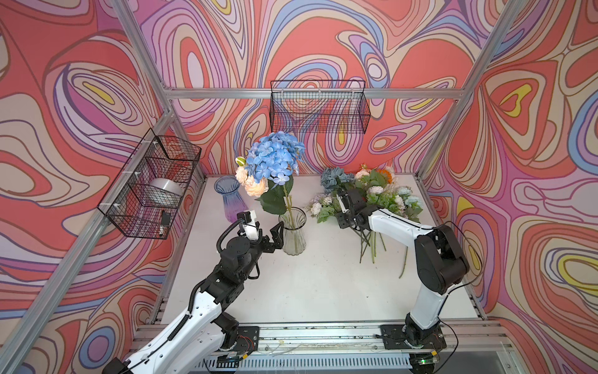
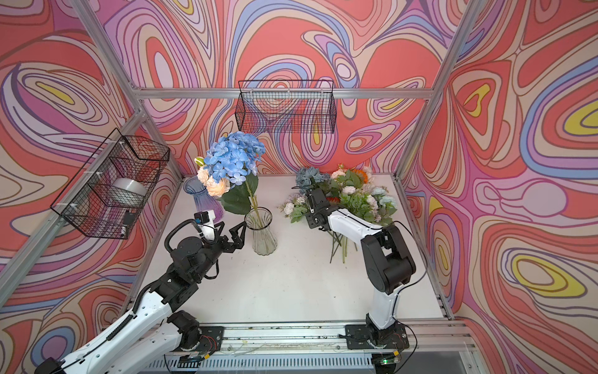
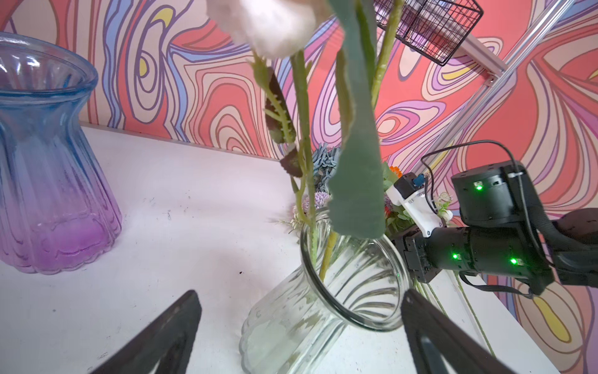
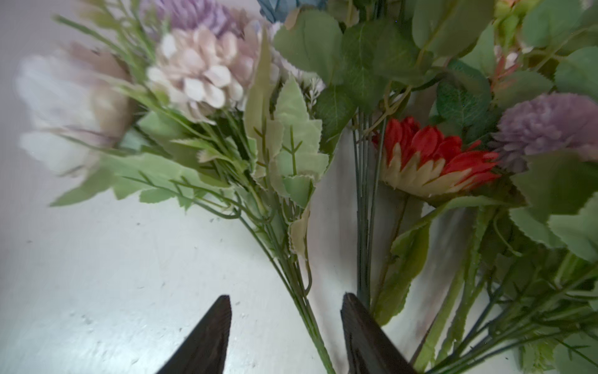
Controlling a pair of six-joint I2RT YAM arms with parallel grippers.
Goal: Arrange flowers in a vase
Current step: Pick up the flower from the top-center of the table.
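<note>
Swirled red, lilac and cream walls closed in a white table (image 1: 323, 285). In both top views a clear vase (image 1: 293, 236) stood near the table's middle, with a blue hydrangea (image 1: 275, 157) and peach roses (image 1: 255, 187) rising from it on green stems. A purple-blue vase (image 1: 230, 197) stood behind it toward the left wall, apart from it. The left gripper (image 1: 277, 235) hung just beside the clear vase's rim, jaws spread wide and holding nothing. The other flowers (image 1: 372, 194) lay in a loose pile on the right half of the table, blooms toward the back wall and stems toward the front. The right arm (image 1: 394, 223) reached over them, its wrist low above the stems. Wire baskets (image 1: 318, 107) hung on the back and left walls.

In the left wrist view the two fingers (image 3: 174, 327) stood far apart, with the clear vase's mouth beyond them and untouched. Green stems leaned inside the glass.

In the right wrist view the right gripper (image 4: 287, 296) sat low over the table at the pile's edge, jaws partly drawn in. A bundle of thin green stems (image 4: 307, 307) ran between the tips, with a gap on each side, so nothing was pinched. A red sunflower (image 4: 430, 162), a lilac pompom (image 4: 547, 126) and a pale pink bloom (image 4: 200, 71) lay beyond, the last one blurred.
</note>
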